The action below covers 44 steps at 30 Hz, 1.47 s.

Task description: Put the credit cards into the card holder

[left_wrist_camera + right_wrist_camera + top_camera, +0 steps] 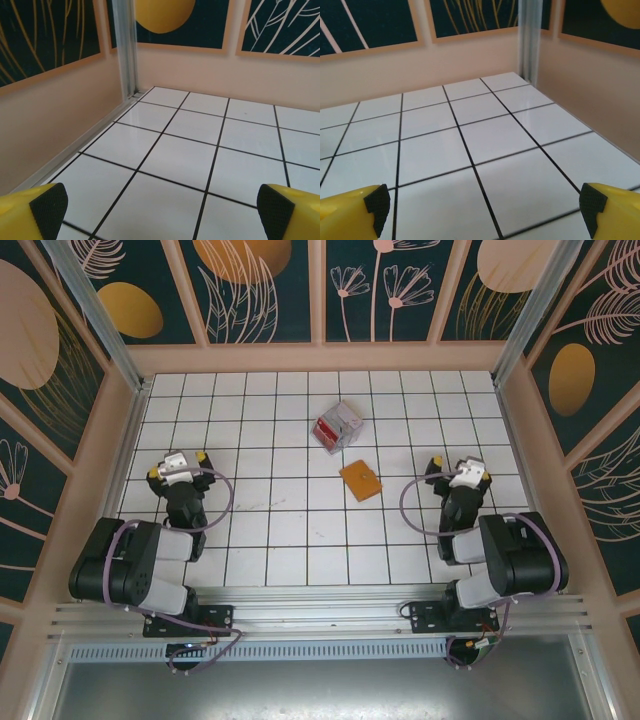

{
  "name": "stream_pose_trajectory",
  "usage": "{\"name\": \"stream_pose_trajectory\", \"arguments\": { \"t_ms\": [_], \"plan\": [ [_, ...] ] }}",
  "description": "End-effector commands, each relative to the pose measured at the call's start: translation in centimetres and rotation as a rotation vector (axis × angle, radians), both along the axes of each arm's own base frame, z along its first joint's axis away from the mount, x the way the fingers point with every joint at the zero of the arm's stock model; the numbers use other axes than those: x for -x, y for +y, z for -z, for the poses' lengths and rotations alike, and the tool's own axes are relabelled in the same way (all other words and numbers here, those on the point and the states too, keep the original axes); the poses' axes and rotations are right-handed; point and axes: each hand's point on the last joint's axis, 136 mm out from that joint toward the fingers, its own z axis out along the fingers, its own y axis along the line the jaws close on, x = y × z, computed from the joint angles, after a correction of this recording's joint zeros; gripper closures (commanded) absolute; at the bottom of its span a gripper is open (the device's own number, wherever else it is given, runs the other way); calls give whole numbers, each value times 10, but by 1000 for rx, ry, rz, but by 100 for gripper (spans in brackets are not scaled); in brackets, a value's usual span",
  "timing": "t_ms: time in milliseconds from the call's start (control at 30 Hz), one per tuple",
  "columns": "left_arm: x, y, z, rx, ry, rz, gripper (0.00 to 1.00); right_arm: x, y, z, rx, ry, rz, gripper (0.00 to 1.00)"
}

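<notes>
The orange card holder (360, 480) lies flat and closed on the white tiled floor, a little right of centre. Just behind it stands a clear plastic box (338, 426), and red and whitish credit cards (330, 429) show through its wall. My left gripper (178, 462) rests at the left side, well away from both, with its jaws wide open. In the left wrist view the left gripper (162, 210) has only bare tile between its yellow fingers (47, 207). My right gripper (462, 466) sits to the right of the card holder, open. In the right wrist view the right gripper (485, 205) holds nothing.
Peach walls (320, 357) with dark patterned panels enclose the tiled floor (280, 530) on three sides. An aluminium post (125, 50) stands in the far left corner and another post (529, 40) in the far right corner. The arm bases (150, 575) are at the near edge.
</notes>
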Motion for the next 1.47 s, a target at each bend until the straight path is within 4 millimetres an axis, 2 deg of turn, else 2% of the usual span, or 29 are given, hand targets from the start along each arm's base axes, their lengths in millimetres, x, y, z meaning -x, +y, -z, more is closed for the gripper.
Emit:
{"name": "stream_pose_trajectory", "arguments": {
  "t_ms": [0, 33, 200, 367, 467, 1433],
  "plan": [
    [-16, -6, -1, -5, 25, 56, 1, -27, 7, 5, -40, 44, -130, 1],
    [-20, -7, 1, 0, 38, 68, 1, -25, 14, 10, -60, 56, -220, 1],
    [-14, -15, -3, -10, 5, 132, 1, -25, 17, 9, -41, 47, -222, 1],
    [7, -25, -6, -35, -85, 203, 1, -26, 17, 9, -39, 46, -222, 1],
    [-9, -21, 2, -13, -21, 186, 1, -26, 18, 8, -35, 46, -221, 1],
    [-8, -21, 3, -11, -14, 188, 1, -26, 18, 9, -35, 48, -220, 1]
  ]
}}
